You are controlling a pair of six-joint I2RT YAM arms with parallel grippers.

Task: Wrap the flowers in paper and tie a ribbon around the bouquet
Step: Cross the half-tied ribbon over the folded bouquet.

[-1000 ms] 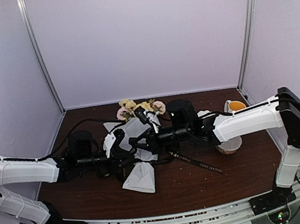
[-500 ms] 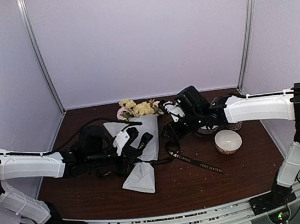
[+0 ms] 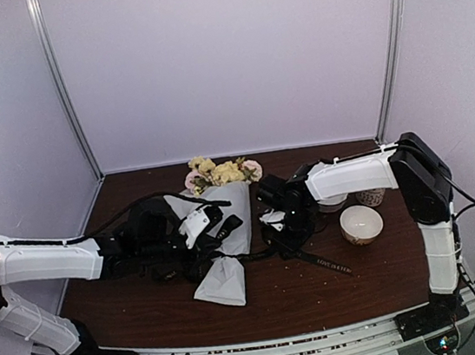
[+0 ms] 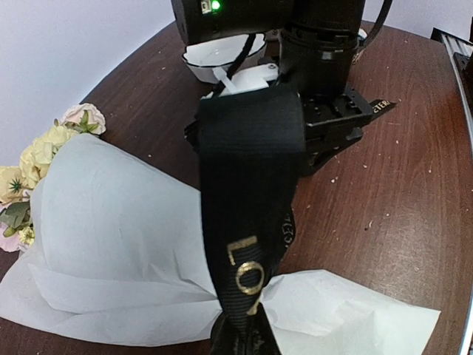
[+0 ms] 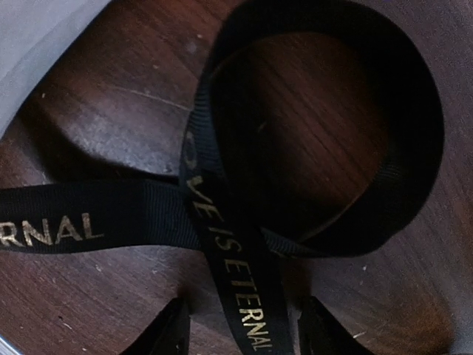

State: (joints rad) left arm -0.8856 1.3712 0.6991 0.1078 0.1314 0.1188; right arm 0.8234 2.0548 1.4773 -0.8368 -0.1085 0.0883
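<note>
Plainly limp and slick, the ribbon [image 5: 238, 292] loops on the table [image 5: 318, 140] beside the bouquet [image 4: 111, 237]; right gripper's [image 5: 240, 333] open jaws straddle a strand worth pinching; left gripper [image 3: 225, 229] seems clamped on another stretch.

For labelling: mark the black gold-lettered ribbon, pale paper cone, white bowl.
Black gold-lettered ribbon [image 5: 238, 292]: right wrist view, lettered strand.
Pale paper cone [image 4: 118, 222]: left wrist view, broad face.
White bowl [image 3: 362, 224]: top view, inside.

Plain pale lilac panel walls [image 3: 230, 56] are enclosing a dark brown wooden table [image 3: 366, 292]. Soft, even light is falling everywhere.
</note>
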